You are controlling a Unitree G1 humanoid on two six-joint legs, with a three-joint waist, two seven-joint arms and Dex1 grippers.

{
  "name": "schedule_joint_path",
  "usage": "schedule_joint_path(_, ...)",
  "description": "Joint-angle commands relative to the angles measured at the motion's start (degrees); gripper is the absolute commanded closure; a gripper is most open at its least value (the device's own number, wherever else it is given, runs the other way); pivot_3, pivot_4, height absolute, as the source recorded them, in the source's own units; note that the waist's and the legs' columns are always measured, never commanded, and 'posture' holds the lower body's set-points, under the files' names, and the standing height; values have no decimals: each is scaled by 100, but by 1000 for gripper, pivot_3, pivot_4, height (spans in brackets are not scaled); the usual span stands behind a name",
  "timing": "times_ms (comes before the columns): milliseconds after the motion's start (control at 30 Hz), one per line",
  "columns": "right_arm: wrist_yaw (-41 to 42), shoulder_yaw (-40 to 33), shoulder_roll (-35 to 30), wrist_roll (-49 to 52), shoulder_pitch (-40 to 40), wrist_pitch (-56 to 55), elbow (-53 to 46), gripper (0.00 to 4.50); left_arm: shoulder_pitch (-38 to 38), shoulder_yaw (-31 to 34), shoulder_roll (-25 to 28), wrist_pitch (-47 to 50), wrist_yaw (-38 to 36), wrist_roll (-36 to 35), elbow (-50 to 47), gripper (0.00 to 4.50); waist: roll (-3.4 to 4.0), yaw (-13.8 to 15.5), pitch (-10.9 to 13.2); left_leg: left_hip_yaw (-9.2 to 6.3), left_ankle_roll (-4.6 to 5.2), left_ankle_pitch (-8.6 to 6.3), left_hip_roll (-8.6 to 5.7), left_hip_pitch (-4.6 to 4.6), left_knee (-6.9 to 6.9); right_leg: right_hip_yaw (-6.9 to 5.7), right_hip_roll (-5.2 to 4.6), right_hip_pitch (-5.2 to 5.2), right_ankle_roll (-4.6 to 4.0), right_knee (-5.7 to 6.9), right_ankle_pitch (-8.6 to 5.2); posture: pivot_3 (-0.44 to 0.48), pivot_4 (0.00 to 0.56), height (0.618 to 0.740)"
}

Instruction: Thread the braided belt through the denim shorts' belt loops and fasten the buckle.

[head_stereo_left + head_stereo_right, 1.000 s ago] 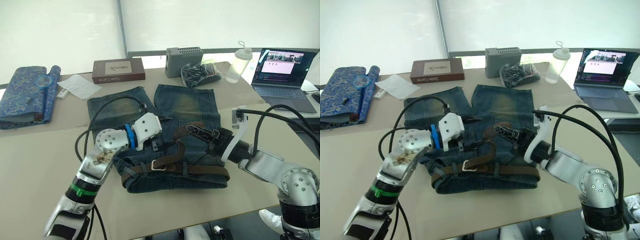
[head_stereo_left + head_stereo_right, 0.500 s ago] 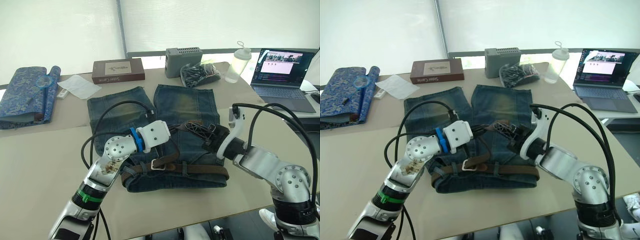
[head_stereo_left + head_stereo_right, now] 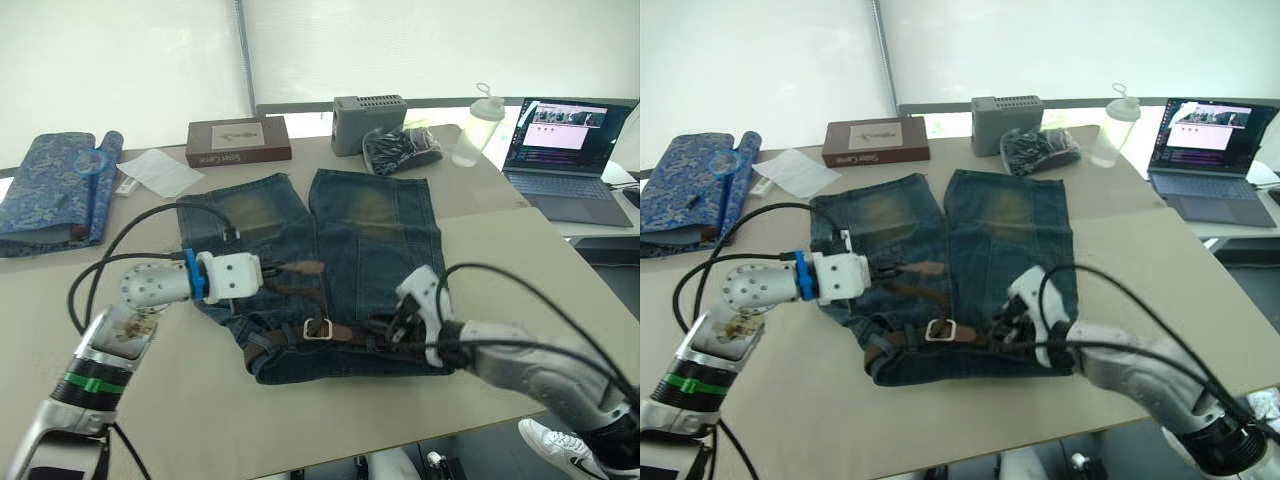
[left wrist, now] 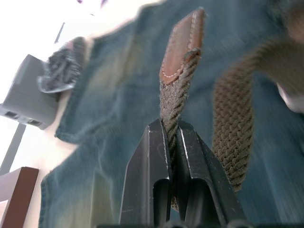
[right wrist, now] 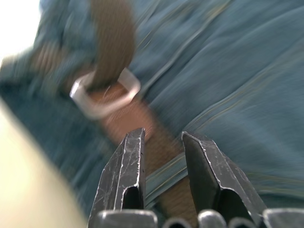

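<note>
a beige table (image 3: 300, 420) under white window blinds carries your denim shorts (image 3: 330, 250), laid flat. your left gripper (image 4: 172, 137) is clamped on the free end of the braided belt (image 3: 305, 268), lifted over the left leg. your right gripper (image 5: 164, 142), jaws apart, hovers at the waistband just beside the buckle (image 3: 318, 328).

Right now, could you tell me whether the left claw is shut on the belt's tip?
Shut: the left claw pinches the braided belt just below its leather tip.
</note>
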Motion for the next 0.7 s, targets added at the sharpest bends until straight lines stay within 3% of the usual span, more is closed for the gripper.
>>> schedule_joint_path(33,620,112,-10,-910,47,-472,3,3072,-163,415,504,-618,-182,36,568,4500,-1,1,0,0,0,0,0,0,3,0,0,0,2,0,1,0,150,740)
schedule_joint_path(167,1022,87,196,-1426,191,-663,163,3072,-562,507,1003,-1307,-313,158,1384,4500,-2,0,1,-1,-8,4,4,2,3,-5,4,-3,-2,3,4,0,150,740)
schedule_joint_path(233,1185,4,368,-1555,205,-740,235,3072,-670,284,1058,-1467,-653,86,1312,4500,-2,1,1,-1,-11,6,4,2,3,-7,5,-2,-4,5,6,0,150,740)
schedule_joint_path(433,1529,-133,729,-1857,164,-778,301,3072,-707,-552,633,-967,-1382,99,317,4500,-2,15,1,1,-5,3,-2,0,9,-9,5,4,0,3,8,0,150,740)
schedule_joint_path(700,1725,-161,909,-2258,229,-660,231,3072,-768,-1048,459,-1261,-1660,542,166,4500,-2,-24,1,4,-8,4,0,2,11,-6,15,1,1,12,9,0,150,740)
